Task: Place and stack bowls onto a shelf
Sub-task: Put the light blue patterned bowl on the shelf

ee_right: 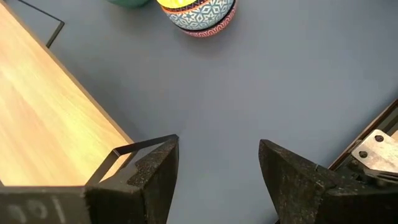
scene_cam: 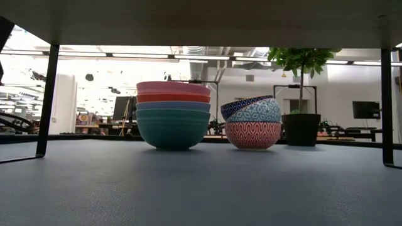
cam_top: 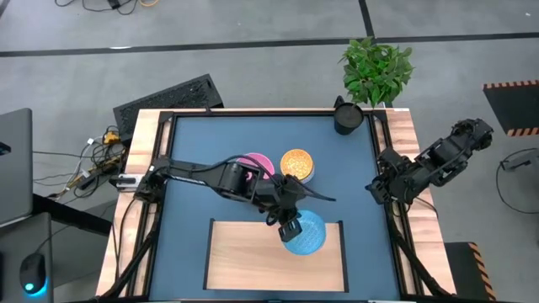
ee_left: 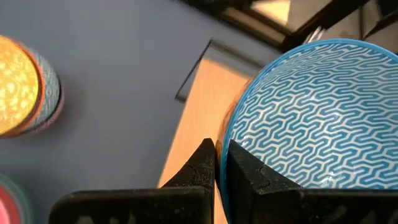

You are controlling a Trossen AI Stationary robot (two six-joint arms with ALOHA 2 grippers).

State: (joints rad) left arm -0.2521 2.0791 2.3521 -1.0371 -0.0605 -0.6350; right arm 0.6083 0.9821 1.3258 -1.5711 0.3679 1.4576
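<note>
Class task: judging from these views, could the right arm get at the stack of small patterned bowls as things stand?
Probably yes. The right gripper hangs open near the table's right edge, and only bare blue tabletop lies between it and the patterned bowl stack. The left gripper is occupied at the shelf, off that path.

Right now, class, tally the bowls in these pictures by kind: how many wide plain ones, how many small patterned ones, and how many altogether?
Wide plain bowls: 4, one stack (pink, red, blue, teal).
Small patterned bowls: 4, three stacked, plus one light-blue bowl in the left end effector.
Total: 8.
</note>
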